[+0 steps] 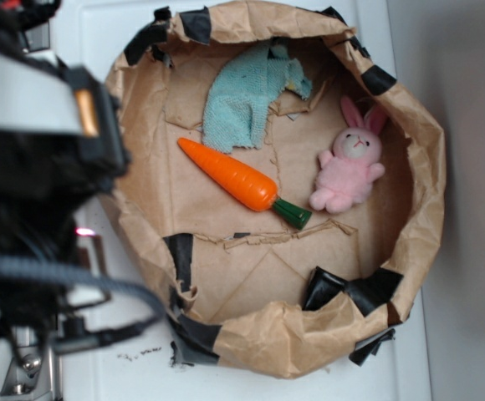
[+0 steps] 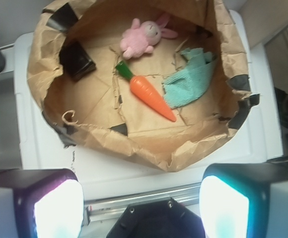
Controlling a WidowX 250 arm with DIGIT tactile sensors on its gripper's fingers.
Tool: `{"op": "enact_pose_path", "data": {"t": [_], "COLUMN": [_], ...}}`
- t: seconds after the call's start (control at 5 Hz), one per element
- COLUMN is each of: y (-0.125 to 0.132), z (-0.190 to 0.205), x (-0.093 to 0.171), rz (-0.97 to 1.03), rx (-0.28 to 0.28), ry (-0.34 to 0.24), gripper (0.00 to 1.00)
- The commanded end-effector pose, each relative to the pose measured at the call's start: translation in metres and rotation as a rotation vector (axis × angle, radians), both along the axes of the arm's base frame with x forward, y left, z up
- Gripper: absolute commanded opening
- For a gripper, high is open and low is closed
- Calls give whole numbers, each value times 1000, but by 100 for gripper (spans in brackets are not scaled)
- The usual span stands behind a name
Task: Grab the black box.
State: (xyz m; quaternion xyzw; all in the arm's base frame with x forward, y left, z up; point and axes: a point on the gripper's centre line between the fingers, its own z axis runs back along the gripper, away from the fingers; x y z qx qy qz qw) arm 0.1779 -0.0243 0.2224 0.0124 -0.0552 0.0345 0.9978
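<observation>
Four loose things lie inside a big round enclosure of crumpled brown paper (image 1: pixel 410 167), its wall patched with strips of black tape (image 1: pixel 376 79) and standing on a white table (image 1: pixel 92 33). The robot arm (image 1: pixel 25 167) fills the left side of the exterior view, blurred and outside the paper wall, with grey cables hanging below it. In the wrist view the gripper (image 2: pixel 141 206) hangs outside the near wall over the white surface, its two fingers (image 2: pixel 52 210) wide apart with nothing between them, well away from everything in the enclosure. A light blue cloth (image 1: pixel 247 96) lies crumpled against the paper wall, one edge just beside the narrow end of the orange toy carrot (image 1: pixel 230 175), which rests diagonally across the middle of the floor with its green stem pointing toward the pink plush bunny (image 1: pixel 349 167). The bunny lies near the stem, ears toward the wall. The black box (image 2: pixel 78 60), small, glossy and angular, sits on the floor close against the paper wall, apart from the carrot stem and the bunny; in the exterior view it shows at the lower right, beside a tape strip
</observation>
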Motion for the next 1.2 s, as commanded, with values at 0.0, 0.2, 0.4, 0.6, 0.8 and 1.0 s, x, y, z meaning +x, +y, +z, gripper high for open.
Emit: {"op": "enact_pose_path", "data": {"t": [0.0,0.2,0.4,0.6,0.8,1.0], "y": [-2,-1,10,17,31,31], "z": [-24,-35,-41,-56,-79,-79], "x": [46,65,83,95,109,109], "rz": [-176,-250,-331,-361,-399,-399], "rx": [30,22,-21,-3,-16,-16], "ry": [-133,-151,-192,-192,-190,-190], "gripper": [100,100,100,100,100,100]}}
